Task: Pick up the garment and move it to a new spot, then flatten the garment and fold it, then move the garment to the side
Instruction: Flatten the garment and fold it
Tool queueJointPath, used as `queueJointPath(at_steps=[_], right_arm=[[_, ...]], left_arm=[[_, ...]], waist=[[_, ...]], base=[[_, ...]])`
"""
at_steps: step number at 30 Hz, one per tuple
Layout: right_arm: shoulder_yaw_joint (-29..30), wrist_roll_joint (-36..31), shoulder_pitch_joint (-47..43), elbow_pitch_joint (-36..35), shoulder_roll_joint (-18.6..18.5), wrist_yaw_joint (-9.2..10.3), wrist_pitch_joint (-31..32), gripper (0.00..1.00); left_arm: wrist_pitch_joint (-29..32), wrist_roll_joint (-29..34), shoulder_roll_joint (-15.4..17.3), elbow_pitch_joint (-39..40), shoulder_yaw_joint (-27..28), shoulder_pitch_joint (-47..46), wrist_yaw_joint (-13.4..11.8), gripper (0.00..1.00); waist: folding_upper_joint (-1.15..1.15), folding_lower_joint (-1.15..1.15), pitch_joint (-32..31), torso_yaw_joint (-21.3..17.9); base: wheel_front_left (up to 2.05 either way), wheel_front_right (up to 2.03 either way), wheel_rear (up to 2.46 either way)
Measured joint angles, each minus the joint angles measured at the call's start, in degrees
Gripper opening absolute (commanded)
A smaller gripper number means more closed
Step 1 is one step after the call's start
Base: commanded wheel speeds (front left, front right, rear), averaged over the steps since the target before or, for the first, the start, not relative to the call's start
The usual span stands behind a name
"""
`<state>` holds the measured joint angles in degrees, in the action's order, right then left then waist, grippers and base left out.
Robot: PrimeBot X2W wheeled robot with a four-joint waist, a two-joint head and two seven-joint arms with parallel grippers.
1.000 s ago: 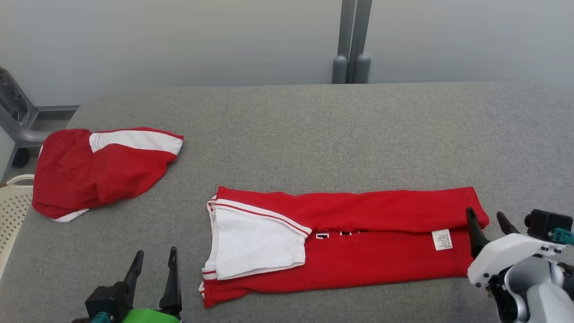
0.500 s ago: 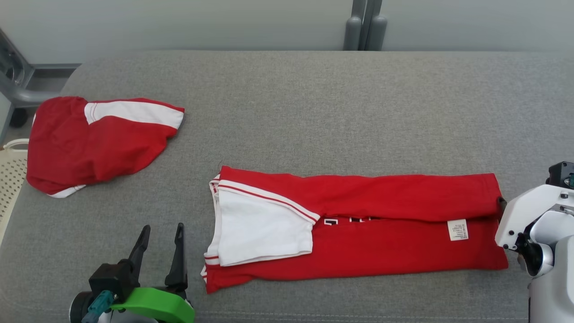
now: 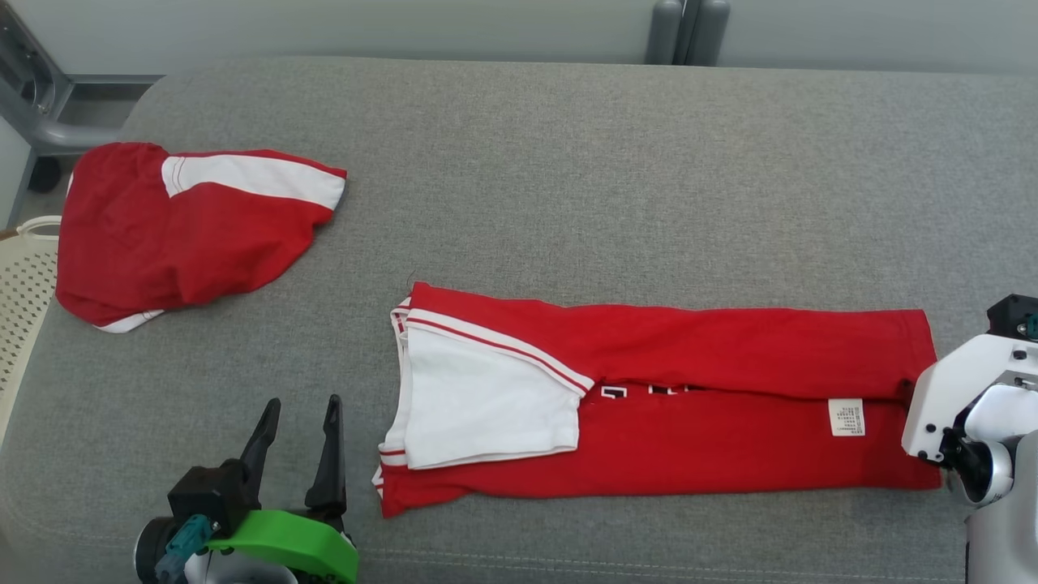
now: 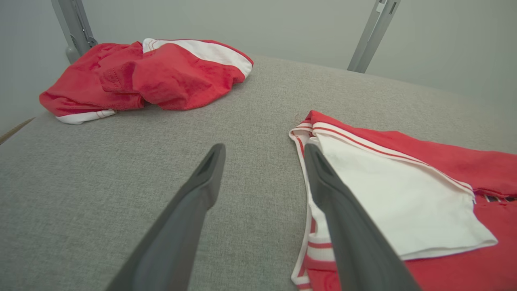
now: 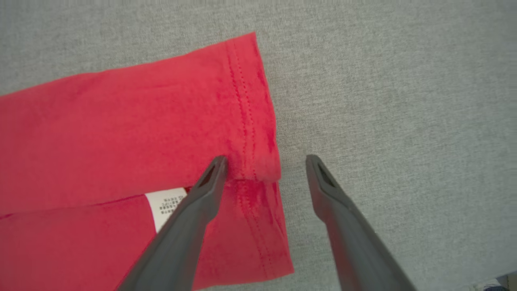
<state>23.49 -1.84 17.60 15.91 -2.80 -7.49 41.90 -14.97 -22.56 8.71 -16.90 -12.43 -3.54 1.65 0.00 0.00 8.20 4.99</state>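
The garment [image 3: 689, 405], a red shirt with a white sleeve panel and a white label, lies folded into a long strip across the grey padded table [image 3: 568, 162]. My left gripper [image 3: 302, 401] stands open just left of the collar end, holding nothing; in the left wrist view its gripper [image 4: 263, 148] hovers beside the striped edge of the garment [image 4: 404, 194]. In the right wrist view my right gripper [image 5: 266, 159] is open over the hem end of the garment [image 5: 121, 133], one finger above the cloth and the other above bare table. Its white wrist housing [image 3: 949, 389] hides the fingers in the head view.
A second red and white garment [image 3: 186, 227] lies bunched at the table's back left. A white perforated basket [image 3: 20, 300] stands off the left edge. Grey posts [image 3: 689, 32] rise behind the table. Bare grey surface stretches behind and right of the folded strip.
The head camera has tilted down, shifting the whole picture. My right gripper's fingers, seen upright at the hem a second ago, are now under its wrist housing. The garment lies as before.
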Motion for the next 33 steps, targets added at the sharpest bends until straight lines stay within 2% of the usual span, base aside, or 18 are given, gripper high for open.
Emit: queueJointPath(at_steps=[7,15,18,19,20,23,24,33], right_arm=[[0.5,-0.4,-0.5,-1.7,0.0,0.0,1.5,1.0],[1.4,-0.4,2.1,1.5,0.0,0.0,1.9,1.0],[1.8,-0.3,3.3,3.1,-0.1,0.0,2.9,0.79],[1.9,-0.3,3.7,3.5,-0.1,0.0,3.1,0.67],[2.1,-0.1,4.0,3.9,-0.1,-0.01,3.5,0.47],[2.5,0.4,4.8,4.9,-0.1,-0.08,4.3,0.16],[2.6,0.4,4.9,5.1,-0.1,-0.08,4.5,0.0],[6.9,-1.5,6.1,5.1,0.3,-0.13,3.4,0.0]], left_arm=[[0.0,0.2,-0.3,-0.2,-0.1,-0.8,0.7,1.0],[-0.1,0.5,-0.3,-0.5,-0.5,-2.2,1.1,1.0],[-0.1,0.5,-0.4,-0.8,-0.6,-3.0,1.3,1.0],[-0.1,0.5,-0.4,-1.0,-0.6,-3.3,1.4,1.0],[-0.1,0.5,-0.4,-1.1,-0.6,-3.4,1.4,1.0],[-0.1,0.5,-0.5,-1.4,-0.6,-3.6,1.4,1.0],[-0.1,0.5,-0.6,-1.5,-0.6,-3.7,1.4,1.0],[-0.1,0.5,-1.1,-2.0,-0.4,-3.9,1.5,1.0]], waist=[[0.0,0.0,0.9,0.1],[0.0,0.0,3.3,0.5],[0.0,0.0,4.3,0.8],[0.0,0.0,4.5,0.9],[0.0,0.0,4.8,1.0],[0.0,0.0,5.1,1.4],[0.0,0.0,5.1,1.4],[0.0,0.0,4.2,1.2]], base=[[0.0,0.0,0.0],[0.0,0.0,0.0],[0.0,0.0,0.0],[0.0,0.0,0.0],[0.0,0.0,0.0],[0.0,0.0,0.0],[0.0,0.0,0.0],[0.0,0.0,0.0]])
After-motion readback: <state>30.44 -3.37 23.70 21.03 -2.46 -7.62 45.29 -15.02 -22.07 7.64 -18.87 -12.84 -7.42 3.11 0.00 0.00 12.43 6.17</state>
